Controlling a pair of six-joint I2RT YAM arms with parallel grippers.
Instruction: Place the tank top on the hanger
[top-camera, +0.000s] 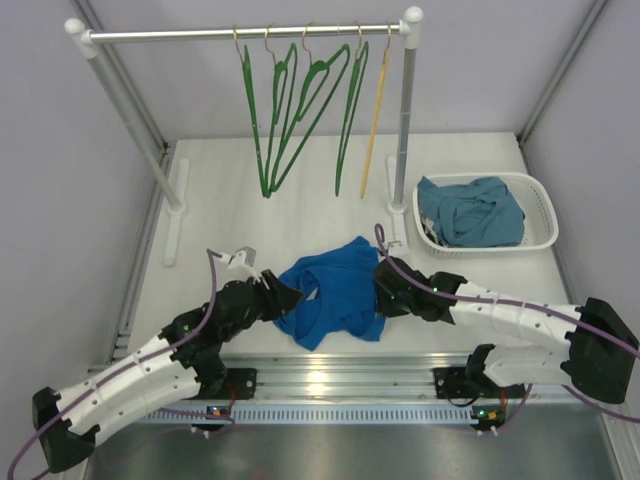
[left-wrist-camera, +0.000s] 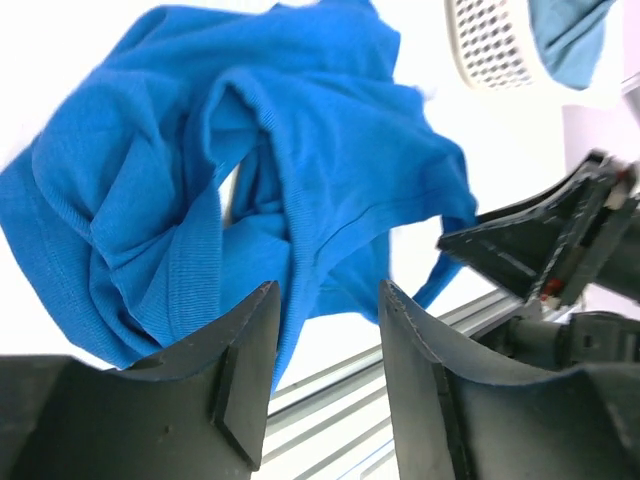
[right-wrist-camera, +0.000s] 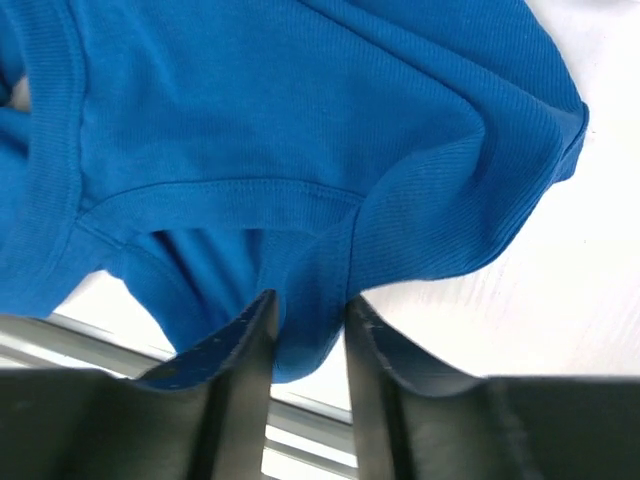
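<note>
The royal-blue tank top (top-camera: 335, 290) lies crumpled on the white table between my two grippers. My left gripper (top-camera: 290, 295) is at its left edge. In the left wrist view that gripper (left-wrist-camera: 325, 290) stands open, and a hem of the tank top (left-wrist-camera: 300, 150) hangs just inside its left finger. My right gripper (top-camera: 380, 290) is at the cloth's right edge. Its jaws (right-wrist-camera: 308, 300) stand apart with a loose fold of the tank top (right-wrist-camera: 300, 120) drooping between them. Several green hangers (top-camera: 290, 120) hang on the rail (top-camera: 240, 33) at the back, far from both grippers.
A yellow hanger (top-camera: 375, 120) hangs at the right end of the rail. A white basket (top-camera: 545, 235) at the right holds a duller teal garment (top-camera: 470, 210). The rack's white posts stand at the back left and beside the basket. An aluminium rail runs along the near edge.
</note>
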